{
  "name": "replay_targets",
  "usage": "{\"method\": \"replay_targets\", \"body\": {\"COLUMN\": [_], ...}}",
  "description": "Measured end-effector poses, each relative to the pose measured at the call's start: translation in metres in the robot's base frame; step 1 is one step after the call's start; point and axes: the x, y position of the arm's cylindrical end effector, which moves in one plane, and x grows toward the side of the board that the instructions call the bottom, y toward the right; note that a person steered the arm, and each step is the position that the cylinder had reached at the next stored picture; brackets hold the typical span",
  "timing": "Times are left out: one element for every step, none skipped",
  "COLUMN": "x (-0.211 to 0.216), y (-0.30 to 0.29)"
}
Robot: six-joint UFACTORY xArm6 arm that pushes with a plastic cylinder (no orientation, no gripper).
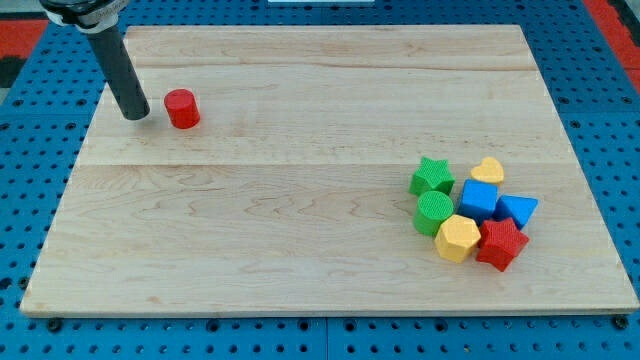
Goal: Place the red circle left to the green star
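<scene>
My tip (135, 116) has no claw. It sits just at 9 o'clock of the red circle (182, 108). The green star (432, 175) is far off at 4 o'clock, with the green circle (433, 213) and yellow heart (488, 170) beside it

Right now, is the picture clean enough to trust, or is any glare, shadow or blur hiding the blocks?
Camera view: lighting is even, with no glare on the wooden board. Shadows are short and soft: a small one sits by my tip, just to the view's left of the red circle. Focus is sharp; the green star shows crisp edges in its cluster. The rod's top is cropped by the frame.
</scene>
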Motion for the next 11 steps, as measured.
{"method": "replay_targets", "body": {"x": [0.000, -0.003, -0.007, -0.008, -0.008, -0.011, -0.011, -0.026, -0.047, 0.001, 0.075], "y": [0.059, 0.111, 0.116, 0.116, 0.117, 0.117, 0.117, 0.093, 0.099, 0.183, 0.234]}}
